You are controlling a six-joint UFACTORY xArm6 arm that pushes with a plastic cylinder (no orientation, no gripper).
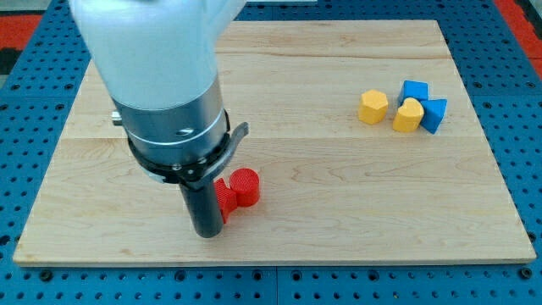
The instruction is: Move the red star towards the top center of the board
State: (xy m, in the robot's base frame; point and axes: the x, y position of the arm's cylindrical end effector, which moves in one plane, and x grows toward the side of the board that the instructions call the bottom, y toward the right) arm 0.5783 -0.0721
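The red star lies near the bottom of the wooden board, left of centre, partly hidden by the rod. A red round block touches it on its right. My tip rests on the board just left of and below the red star, touching or nearly touching it. The arm's large white and grey body covers the board's upper left.
At the view's right stand a yellow hexagonal block, a yellow heart-like block and two blue blocks, clustered together. A blue pegboard surrounds the board.
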